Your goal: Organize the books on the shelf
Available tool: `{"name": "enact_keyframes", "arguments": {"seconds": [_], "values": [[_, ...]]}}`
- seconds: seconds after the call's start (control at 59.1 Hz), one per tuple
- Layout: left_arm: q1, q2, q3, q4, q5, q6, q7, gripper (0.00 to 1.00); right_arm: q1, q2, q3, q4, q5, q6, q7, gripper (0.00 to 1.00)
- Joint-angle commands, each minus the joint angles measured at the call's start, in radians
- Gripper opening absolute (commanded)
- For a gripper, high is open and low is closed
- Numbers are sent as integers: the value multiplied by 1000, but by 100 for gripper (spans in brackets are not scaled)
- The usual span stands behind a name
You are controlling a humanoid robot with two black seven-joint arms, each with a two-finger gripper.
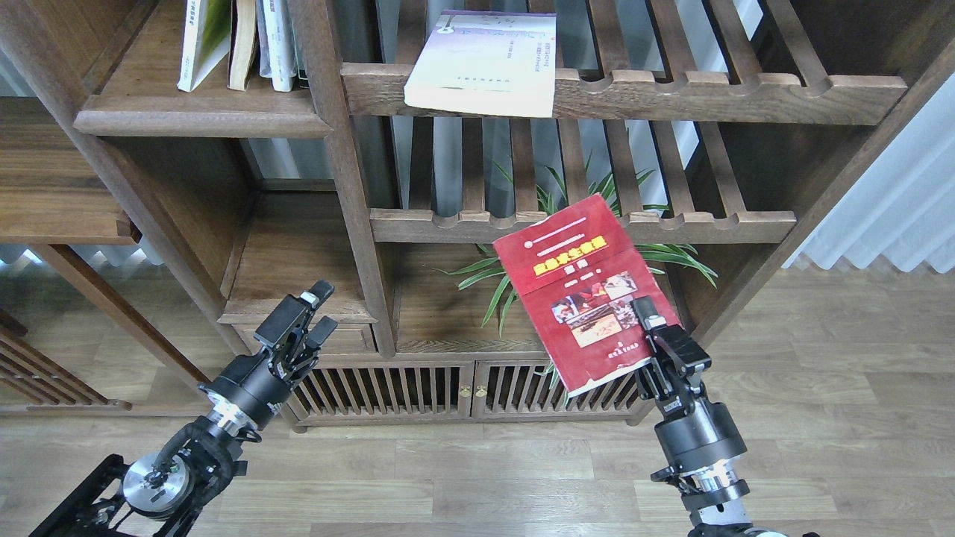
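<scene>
Right end effector (647,319) clamped on the lower right corner of the dark red book (582,291) — held low before the cabinet, long axis tilted up-left toward the shelf (201,112) — left end effector (312,317) open, empty, nearer it.

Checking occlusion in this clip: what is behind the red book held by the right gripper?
Behind the red book, green leaves of a potted plant spread out on both sides. Its pot is covered. The right gripper pinches the book's lower corner.
</scene>
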Motion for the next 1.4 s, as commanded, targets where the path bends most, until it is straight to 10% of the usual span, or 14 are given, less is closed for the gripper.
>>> {"name": "enact_keyframes", "arguments": {"seconds": [0.0,0.254,1.386], "values": [[-4,-25,36,-14,-7,0,-24,99,4,1,-30,-4,3,0,-15,5],[-18,-28,133,-15,-10,0,-78,99,7,-2,-86,-4,3,0,-50,5],[-69,-24,308,-29,-7,0,-67,85,4,4,-150,-5,-9,0,-72,6]]}}
